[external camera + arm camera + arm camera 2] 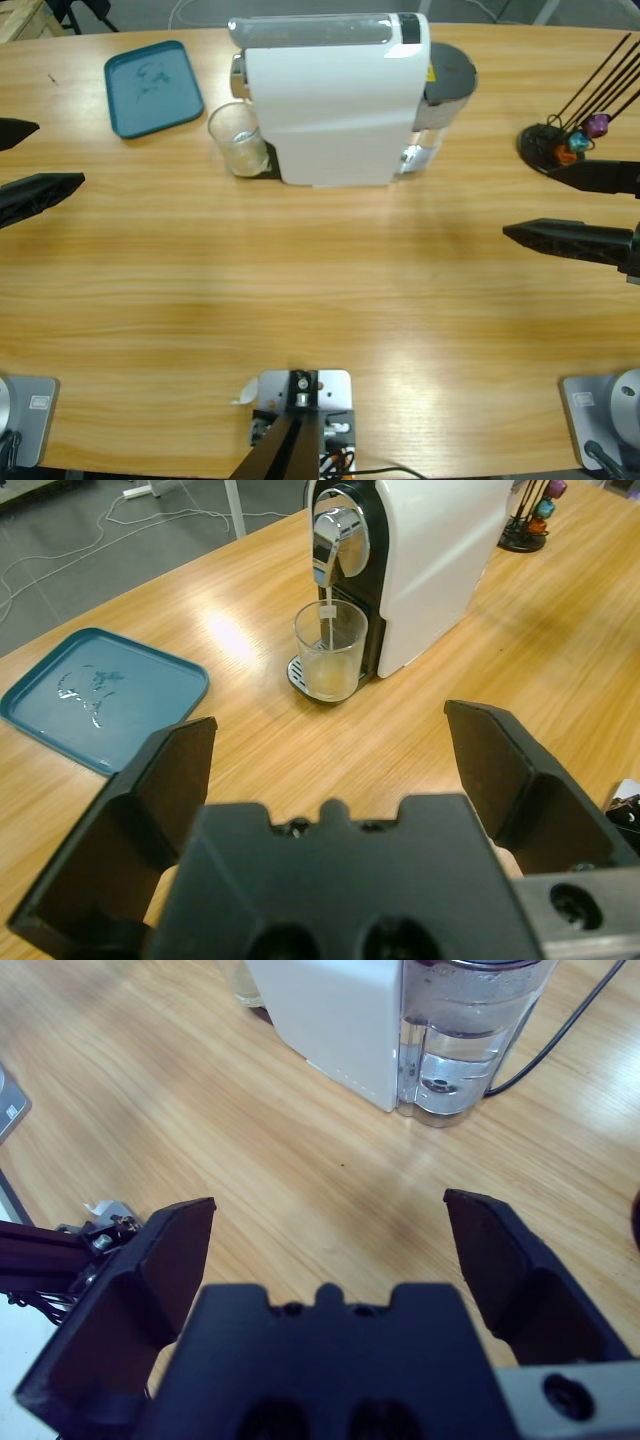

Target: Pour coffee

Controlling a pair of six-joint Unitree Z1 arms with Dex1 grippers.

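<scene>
A small clear glass stands on the drip tray of the white coffee machine, right under its chrome spout. A thin stream runs from the spout into the glass, where a shallow layer of pale amber coffee lies at the bottom. My left gripper is open at the table's left edge, facing the glass from well short of it. My right gripper is open at the right, facing the machine's rear water tank. Neither holds anything.
A teal tray with a few water drops lies left of the machine. A black capsule rack with coloured capsules stands at the back right, close to my right gripper. A black cable runs behind the tank.
</scene>
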